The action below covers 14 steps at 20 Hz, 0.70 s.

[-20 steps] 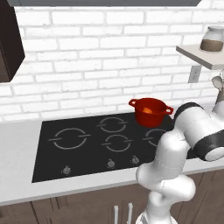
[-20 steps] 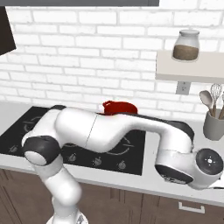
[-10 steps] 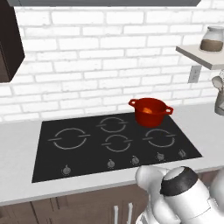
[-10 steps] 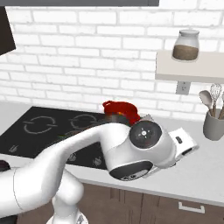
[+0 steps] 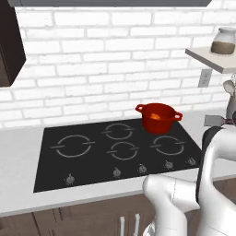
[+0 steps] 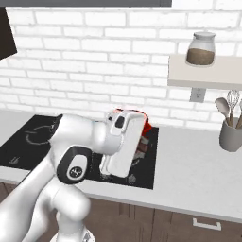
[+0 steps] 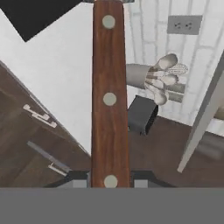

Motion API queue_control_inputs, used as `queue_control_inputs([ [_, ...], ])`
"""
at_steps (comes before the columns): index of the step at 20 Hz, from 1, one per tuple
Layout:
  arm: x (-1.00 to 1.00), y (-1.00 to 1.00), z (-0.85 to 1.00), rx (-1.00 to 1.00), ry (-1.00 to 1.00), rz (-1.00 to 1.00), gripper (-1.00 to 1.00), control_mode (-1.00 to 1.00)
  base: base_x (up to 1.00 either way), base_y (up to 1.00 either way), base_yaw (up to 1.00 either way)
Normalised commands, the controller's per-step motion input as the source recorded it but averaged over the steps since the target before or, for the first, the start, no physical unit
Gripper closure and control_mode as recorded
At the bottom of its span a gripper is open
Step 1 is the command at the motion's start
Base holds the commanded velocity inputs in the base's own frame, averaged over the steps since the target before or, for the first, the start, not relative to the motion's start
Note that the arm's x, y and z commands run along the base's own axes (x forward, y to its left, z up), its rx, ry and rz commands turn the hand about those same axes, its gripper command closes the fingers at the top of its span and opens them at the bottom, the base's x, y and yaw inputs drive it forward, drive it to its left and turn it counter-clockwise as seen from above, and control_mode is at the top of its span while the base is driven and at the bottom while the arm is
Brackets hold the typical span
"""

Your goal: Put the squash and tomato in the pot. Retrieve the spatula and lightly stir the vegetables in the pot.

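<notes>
Pot [image 5: 157, 118] sits on the back right burner of the stove [image 5: 115, 152], well away from the fingers; something orange shows inside, can't tell which vegetable. Cast pot looks heavy and rigid, so stirring shouldn't shift it.

Spatula [image 7: 109, 96]: wooden handle with three rivets runs straight out from between the fingers. Stiff, light, smooth wood, so it could twist in the pinch. Gripper [image 7: 109, 183] is clamped on the handle's near end, a long lever; I'd stir gently. Utensil holder [image 7: 139, 75] lies beyond the handle.
</notes>
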Motion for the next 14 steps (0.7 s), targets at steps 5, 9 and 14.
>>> queue_control_inputs([
  [5,0.68,0.48,0.94,-0.39,0.41,0.07,1.00,-1.00,0.00,0.00,0.00],
  [9,0.73,0.54,0.85,-0.28,0.41,0.07,1.00,-1.00,0.00,0.00,0.00],
  [14,0.42,0.80,0.86,-0.29,0.39,0.05,1.00,-1.00,0.00,0.00,0.00],
])
